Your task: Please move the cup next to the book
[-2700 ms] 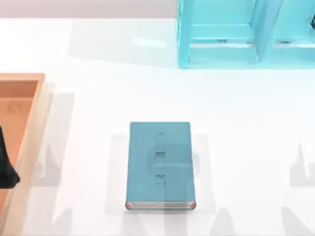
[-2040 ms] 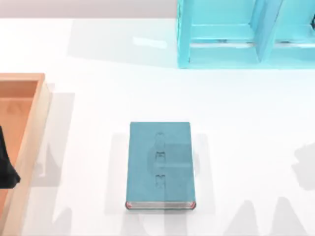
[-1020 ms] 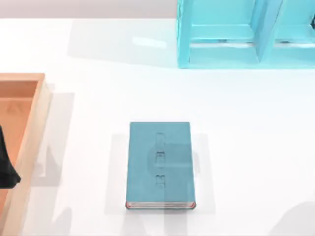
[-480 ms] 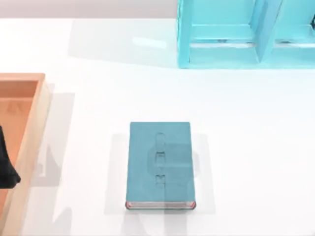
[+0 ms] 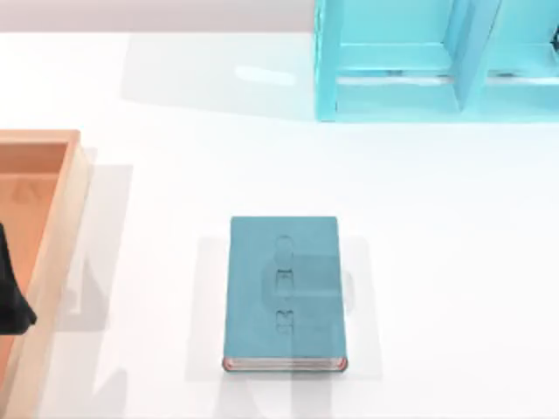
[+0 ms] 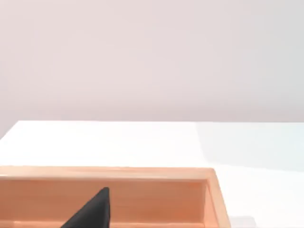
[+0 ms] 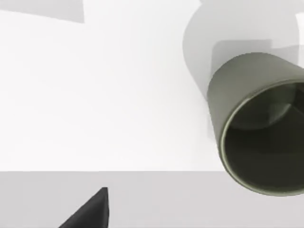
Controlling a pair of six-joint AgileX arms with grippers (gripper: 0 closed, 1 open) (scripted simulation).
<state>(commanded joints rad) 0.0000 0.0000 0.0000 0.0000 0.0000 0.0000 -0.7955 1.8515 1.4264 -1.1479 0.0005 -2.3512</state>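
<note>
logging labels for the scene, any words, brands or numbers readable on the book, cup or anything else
No readable text anywhere.
The book: faint embossed marks down the middle of its cover, too blurred to read.
The cup: plain, no label.
The wooden tray and turquoise shelf: no markings.

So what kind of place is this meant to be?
Probably a rendered tabletop test scene, not a real room: a plain white table with a book, a turquoise shelf, a wooden tray and a cup set out.
</note>
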